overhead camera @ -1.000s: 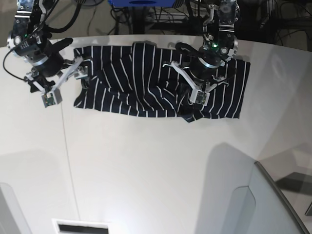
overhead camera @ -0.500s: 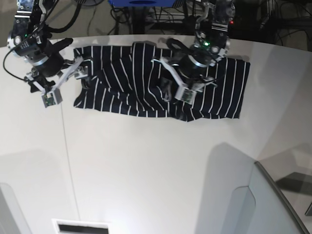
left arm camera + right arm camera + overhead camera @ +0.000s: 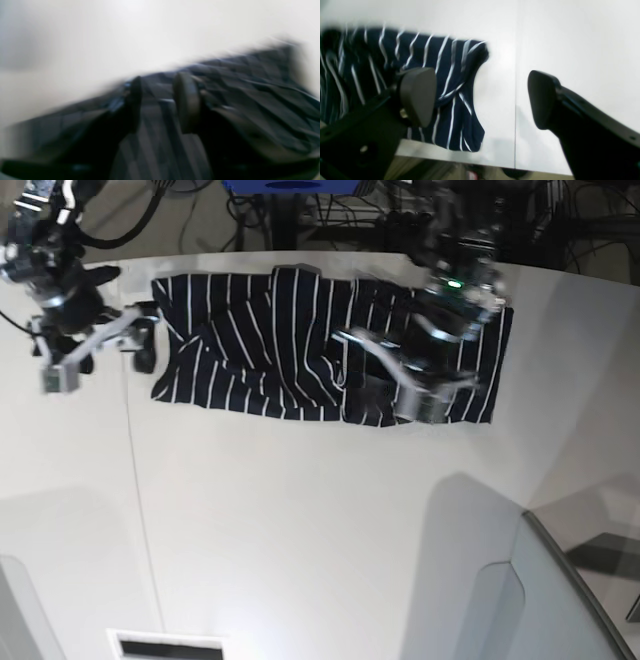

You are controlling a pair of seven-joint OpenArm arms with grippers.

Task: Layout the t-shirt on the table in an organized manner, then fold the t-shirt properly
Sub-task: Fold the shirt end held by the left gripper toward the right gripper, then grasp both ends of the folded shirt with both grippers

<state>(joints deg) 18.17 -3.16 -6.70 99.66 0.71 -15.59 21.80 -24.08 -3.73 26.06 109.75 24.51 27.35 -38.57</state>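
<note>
A: Starting at the left of the base view, our right end effector (image 3: 140, 345) hangs just beside the striped t-shirt (image 3: 260, 345), at its sleeve end. In its wrist view the two pads stand wide apart with nothing between them, one over the sleeve, the other over bare tabletop (image 3: 300, 530).

B: And further right, our left end effector (image 3: 385, 385) is moving above the shirt's right part. Its wrist view is badly smeared; we see the fingers (image 3: 186, 100) close together with a narrow gap, but we cannot tell whether cloth is pinched there.

A: So where are we? We judge the layout only partly done: the shirt lies spread along the far edge, yet it is bunched and creased mid-body. Smoothing remains, then all the folding.

B: Agreed. The cloth looks soft and limp, dark navy with thin white stripes; the tabletop is smooth, pale, with a thin seam.
</note>
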